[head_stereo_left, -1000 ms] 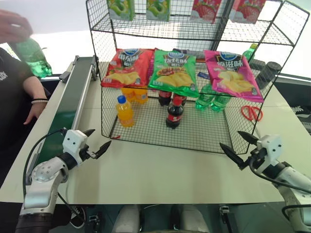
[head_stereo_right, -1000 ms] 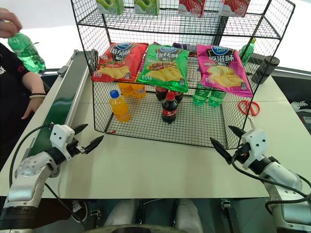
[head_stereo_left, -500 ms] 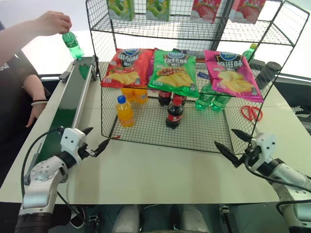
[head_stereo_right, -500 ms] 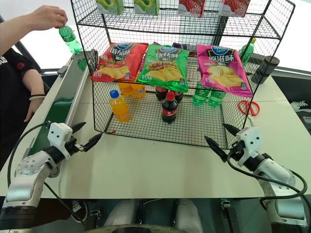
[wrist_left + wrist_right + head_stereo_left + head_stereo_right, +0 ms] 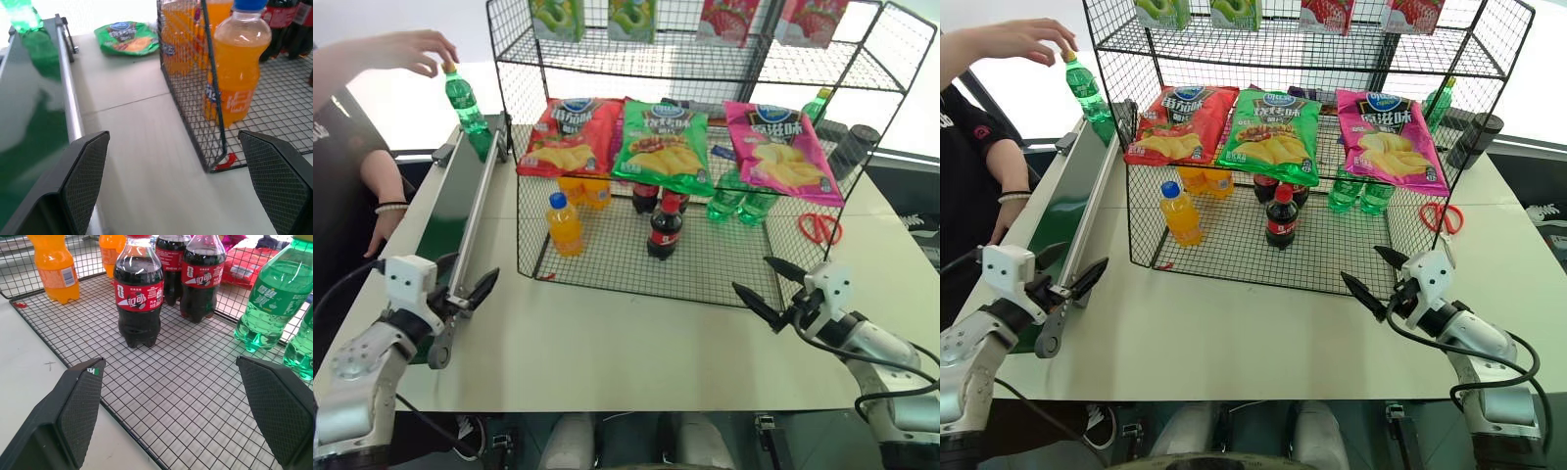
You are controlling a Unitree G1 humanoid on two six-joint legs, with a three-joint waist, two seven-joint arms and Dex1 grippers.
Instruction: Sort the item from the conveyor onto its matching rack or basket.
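Observation:
The item, a small green bottle (image 5: 465,100) with a yellow cap, stands upright at the far end of the conveyor (image 5: 445,220), and a person's hand (image 5: 411,47) rests on its cap. The bottle (image 5: 22,14) and the belt (image 5: 29,122) also show in the left wrist view. The black wire rack (image 5: 607,250) stands mid-table to the right of the belt. My left gripper (image 5: 465,277) is open and empty at the near end of the conveyor's right rail. My right gripper (image 5: 754,276) is open and empty just before the rack's front right corner, facing cola bottles (image 5: 139,298) and green bottles (image 5: 271,298).
Chip bags (image 5: 661,145) lie on the rack's middle tier, with orange bottles (image 5: 565,225) below. Red scissors (image 5: 820,227) lie on the table right of the rack. The person stands at the left beside the conveyor, an arm (image 5: 386,211) resting by the belt.
The person has brought the green bottle down and stood it on the belt's far end. My left gripper has swung left to the conveyor rail. The right gripper has barely moved.

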